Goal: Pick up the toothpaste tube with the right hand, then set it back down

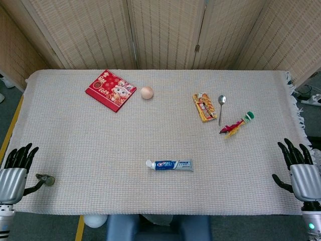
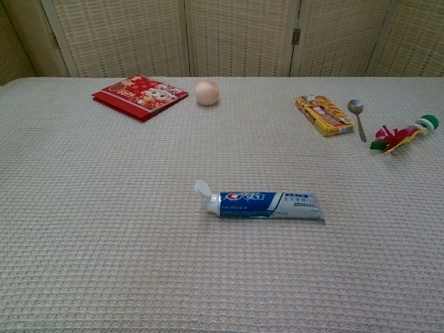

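The toothpaste tube (image 1: 171,164) (image 2: 262,204), blue and white with its white cap flipped open at the left end, lies flat on the woven cloth near the table's front middle. My right hand (image 1: 299,169) hovers at the table's right front edge, well to the right of the tube, fingers spread and holding nothing. At the left front edge my left hand (image 1: 17,170) is also open, fingers apart. Neither hand shows in the chest view.
A red booklet (image 1: 110,90) and an egg (image 1: 146,92) lie at the back left. A yellow snack packet (image 1: 204,106), a metal spoon (image 1: 221,105) and a red-green toy (image 1: 235,124) lie at the back right. The table (image 1: 75,150) has a fringed right edge.
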Available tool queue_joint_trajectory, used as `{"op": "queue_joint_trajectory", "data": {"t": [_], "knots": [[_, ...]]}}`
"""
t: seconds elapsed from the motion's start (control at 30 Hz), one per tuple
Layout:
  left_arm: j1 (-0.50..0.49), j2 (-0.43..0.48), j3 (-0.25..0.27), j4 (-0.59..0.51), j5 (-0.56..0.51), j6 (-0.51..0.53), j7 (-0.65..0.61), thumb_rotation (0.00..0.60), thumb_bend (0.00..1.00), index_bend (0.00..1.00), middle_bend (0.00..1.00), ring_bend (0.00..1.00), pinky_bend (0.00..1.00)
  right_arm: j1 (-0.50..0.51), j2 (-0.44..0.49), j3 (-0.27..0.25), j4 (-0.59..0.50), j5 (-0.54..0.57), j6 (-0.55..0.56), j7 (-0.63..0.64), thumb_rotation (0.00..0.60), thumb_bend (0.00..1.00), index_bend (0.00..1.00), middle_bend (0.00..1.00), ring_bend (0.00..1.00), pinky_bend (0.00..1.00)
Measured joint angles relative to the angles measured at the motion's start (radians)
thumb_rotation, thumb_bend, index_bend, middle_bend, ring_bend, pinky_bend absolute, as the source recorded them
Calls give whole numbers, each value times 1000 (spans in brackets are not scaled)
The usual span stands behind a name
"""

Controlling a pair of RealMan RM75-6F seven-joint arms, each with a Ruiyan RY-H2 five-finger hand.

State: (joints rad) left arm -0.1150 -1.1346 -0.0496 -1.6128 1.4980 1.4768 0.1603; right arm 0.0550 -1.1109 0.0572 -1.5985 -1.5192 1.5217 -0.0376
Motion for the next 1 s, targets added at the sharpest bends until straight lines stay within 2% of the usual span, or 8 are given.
{"op": "queue_joint_trajectory", "data": {"t": [0.7, 1.0], "knots": [[-13, -3, -1, -10, -5, -16, 13, 600, 232, 71, 42, 39, 0, 24, -3, -2, 0, -24, -32, 26, 600, 290, 62, 116, 207, 81], [-23, -5, 4, -18, 9, -26, 18, 600, 232, 71, 46, 39, 0, 146, -32, -4, -59, -105, -173, -15, 600, 290, 64, 141, 238, 144]]}}
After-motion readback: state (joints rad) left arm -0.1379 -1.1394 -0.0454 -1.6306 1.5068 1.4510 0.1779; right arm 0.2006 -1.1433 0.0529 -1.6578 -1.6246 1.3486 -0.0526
